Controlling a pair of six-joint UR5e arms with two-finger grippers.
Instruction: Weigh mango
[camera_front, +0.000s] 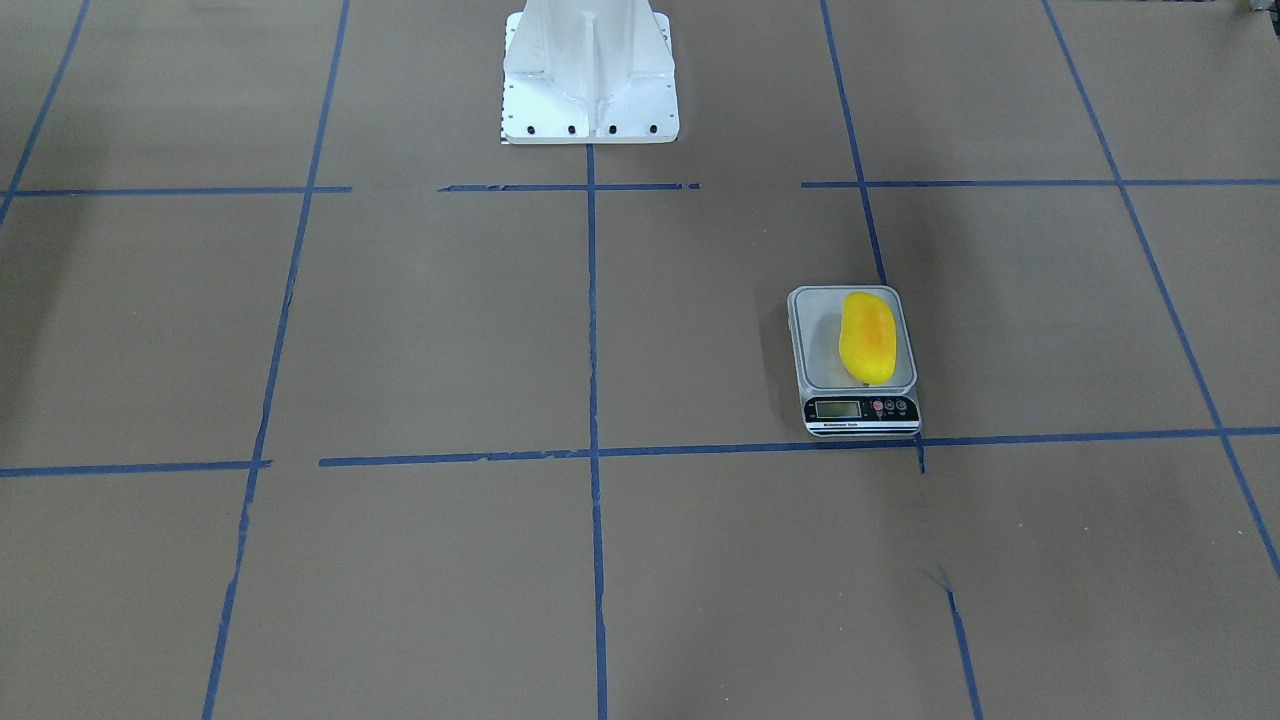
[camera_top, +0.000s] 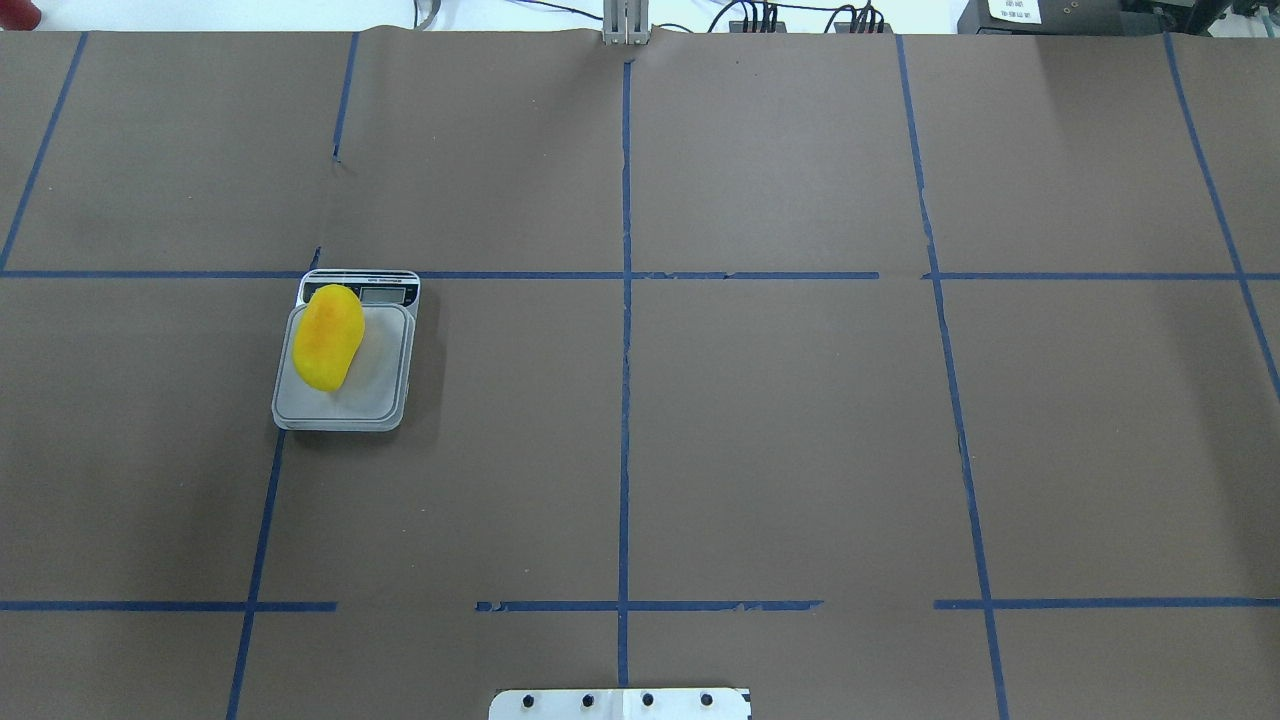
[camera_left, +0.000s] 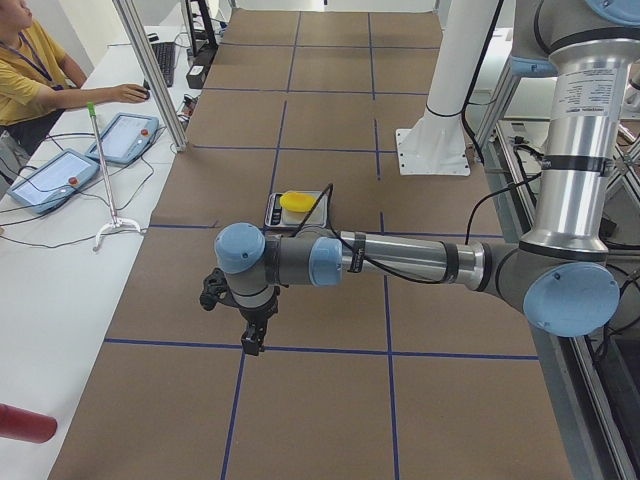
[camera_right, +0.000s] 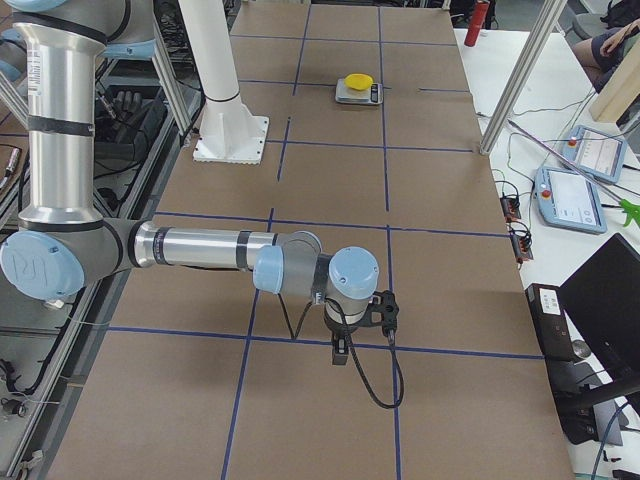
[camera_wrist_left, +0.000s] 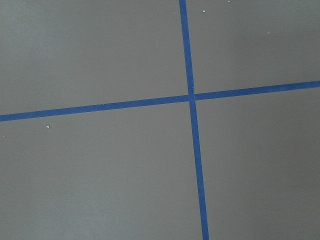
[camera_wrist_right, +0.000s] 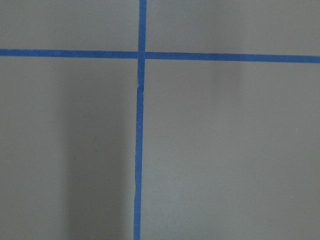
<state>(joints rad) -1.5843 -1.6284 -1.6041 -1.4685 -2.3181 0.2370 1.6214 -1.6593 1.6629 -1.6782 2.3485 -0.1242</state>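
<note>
Nearest the lens, left gripper (camera_left: 252, 342) and right gripper (camera_right: 340, 353) hang well apart from the scale (camera_front: 818, 345), their jaws wide open, while the mango (camera_front: 866, 338) lies off-centre on the platform, where we judge a nudge could roll it off.

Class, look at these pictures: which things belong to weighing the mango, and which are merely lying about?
Belong to the job:
- mango, lying on the scale's platform
- digital scale, its display end away from the robot

Lying about:
- white pedestal on the table
- red cylinder on the side bench
- teach pendant on the same bench
</note>
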